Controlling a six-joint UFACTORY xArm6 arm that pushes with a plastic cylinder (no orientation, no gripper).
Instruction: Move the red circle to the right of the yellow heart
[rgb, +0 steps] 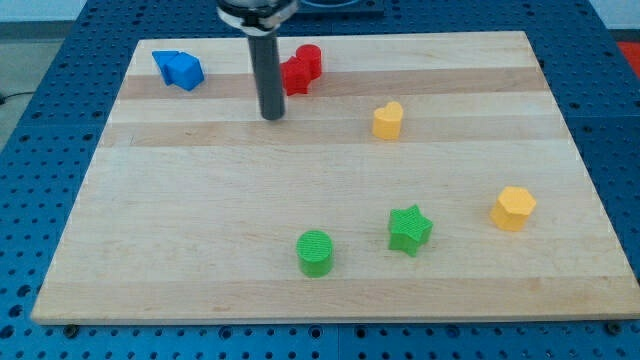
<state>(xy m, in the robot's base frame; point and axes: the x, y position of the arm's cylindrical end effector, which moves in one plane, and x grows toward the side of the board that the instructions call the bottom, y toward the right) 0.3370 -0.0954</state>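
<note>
Green cylinder (315, 252) sitting nearest, green star (410, 229) resting to its right, yellow heart (388, 120) lying farther back, my tip (272, 116) standing just left of red circle (308, 60), no hand fitted, rod only.

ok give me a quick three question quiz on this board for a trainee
1. True or false: my tip is touching the yellow heart.
2. Which block sits nearest the view's right edge? A) green star B) yellow hexagon C) green cylinder
3. Fill in: the red blocks lie toward the view's ____ of the yellow heart.

Key:
1. False; my tip stands apart, to the view's left of the heart.
2. B
3. Upper left
</note>
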